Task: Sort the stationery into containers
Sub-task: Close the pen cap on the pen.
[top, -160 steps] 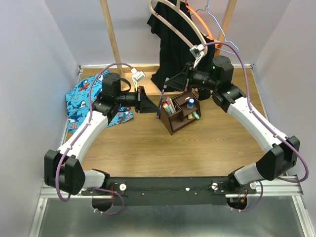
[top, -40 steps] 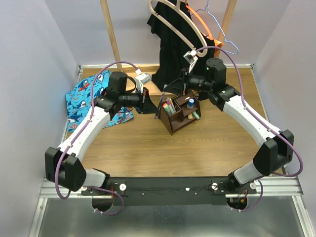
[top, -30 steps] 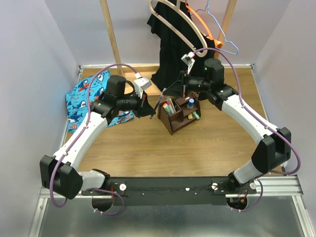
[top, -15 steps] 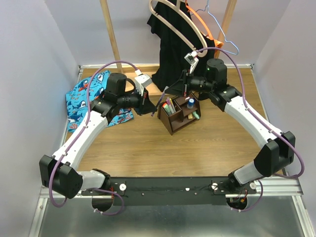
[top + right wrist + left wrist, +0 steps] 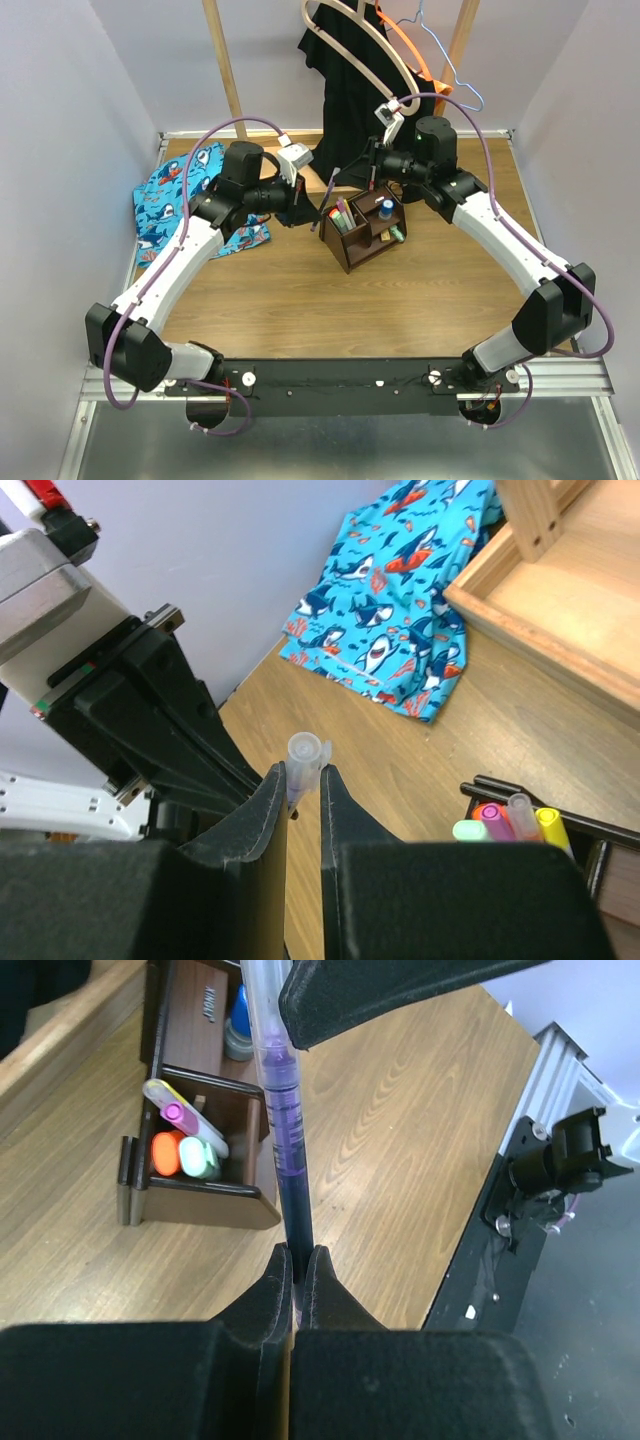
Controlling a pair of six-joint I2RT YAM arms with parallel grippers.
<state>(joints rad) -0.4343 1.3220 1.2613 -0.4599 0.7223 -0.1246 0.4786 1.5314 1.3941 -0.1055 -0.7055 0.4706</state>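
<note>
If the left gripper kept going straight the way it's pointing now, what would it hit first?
Probably the right gripper, closed on the far end of the purple pen that the left gripper holds. The organizer sits off that line, to one side.

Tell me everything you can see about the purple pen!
The pen is thin, with a see-through plastic barrel, purple ink inside and a darker lower end. It is up in the air above the wooden table, beside the brown organizer, not in it. The left gripper pinches its dark end, and the right gripper is closed on its clear end.
</note>
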